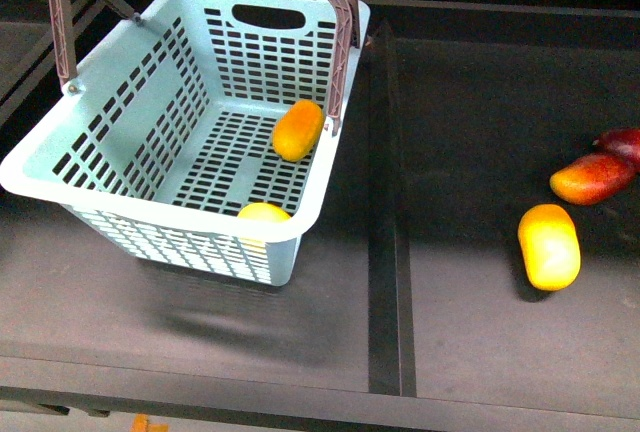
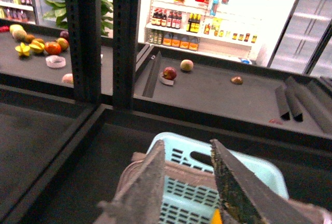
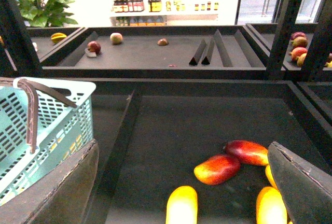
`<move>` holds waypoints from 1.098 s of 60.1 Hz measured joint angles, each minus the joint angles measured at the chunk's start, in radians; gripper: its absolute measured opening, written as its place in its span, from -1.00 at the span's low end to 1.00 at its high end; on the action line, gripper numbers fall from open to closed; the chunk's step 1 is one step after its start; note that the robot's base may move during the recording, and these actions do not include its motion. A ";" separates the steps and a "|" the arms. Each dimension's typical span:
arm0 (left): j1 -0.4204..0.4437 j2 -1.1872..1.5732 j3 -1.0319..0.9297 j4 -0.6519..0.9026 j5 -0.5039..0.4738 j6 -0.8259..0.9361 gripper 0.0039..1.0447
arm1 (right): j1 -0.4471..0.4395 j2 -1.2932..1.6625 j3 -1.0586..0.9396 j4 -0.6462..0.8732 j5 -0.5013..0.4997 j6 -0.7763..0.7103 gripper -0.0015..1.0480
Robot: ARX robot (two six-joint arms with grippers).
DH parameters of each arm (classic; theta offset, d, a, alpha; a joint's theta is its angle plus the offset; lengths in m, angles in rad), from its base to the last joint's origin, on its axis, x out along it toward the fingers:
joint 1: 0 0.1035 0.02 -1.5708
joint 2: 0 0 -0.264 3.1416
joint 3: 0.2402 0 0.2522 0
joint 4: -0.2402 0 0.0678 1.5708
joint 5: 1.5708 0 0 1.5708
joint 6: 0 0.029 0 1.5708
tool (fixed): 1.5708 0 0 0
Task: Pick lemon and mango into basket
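The light aqua basket point(image 1: 150, 152) stands in the left shelf bay, casting a shadow on the shelf under it. Its brown handle point(image 1: 345, 42) arches across the top. Inside, the orange mango point(image 1: 298, 130) rests against the right wall and the yellow lemon point(image 1: 263, 214) lies low by the near wall. My left gripper point(image 2: 188, 146) is open, holding nothing, with the brown handle point(image 2: 179, 168) beyond the fingers; a sliver of orange fruit shows below. My right gripper point(image 3: 182, 146) is open over the right bay, holding nothing. The basket point(image 3: 46, 130) shows at that view's edge.
Other mangoes lie in the right bay, among them a plump yellow-orange one point(image 1: 549, 245), a red-orange one point(image 1: 592, 177) and a dark red one point(image 1: 622, 140). A raised dark divider point(image 1: 385, 212) separates the bays. More shelves with fruit stand beyond.
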 joint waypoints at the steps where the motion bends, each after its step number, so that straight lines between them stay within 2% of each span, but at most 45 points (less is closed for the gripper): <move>1: 0.005 -0.010 -0.019 0.002 0.007 0.015 -0.81 | 0.000 0.000 0.000 0.000 0.000 0.000 0.83; 3: 0.015 -0.031 -0.057 0.003 0.020 0.031 -0.95 | 0.000 0.000 0.000 0.000 0.000 0.000 0.83; 16: 0.084 -0.217 -0.232 -0.002 0.078 0.066 -0.95 | 0.000 0.000 0.000 0.000 0.000 0.000 0.83; 30: 0.127 -0.400 -0.343 -0.081 0.124 0.070 -0.95 | 0.000 0.000 0.000 0.000 0.000 0.000 0.83; 33: 0.169 -0.433 -0.364 -0.094 0.186 0.071 -0.95 | 0.000 0.000 0.000 0.000 0.000 0.000 0.83; 38: 0.202 -0.451 -0.407 -0.061 0.191 0.072 -0.95 | 0.000 0.000 0.000 0.000 0.000 0.000 0.83; 66: 0.205 -0.834 -0.454 -0.392 0.200 0.073 -0.95 | 0.000 0.000 0.000 0.000 0.000 0.000 0.83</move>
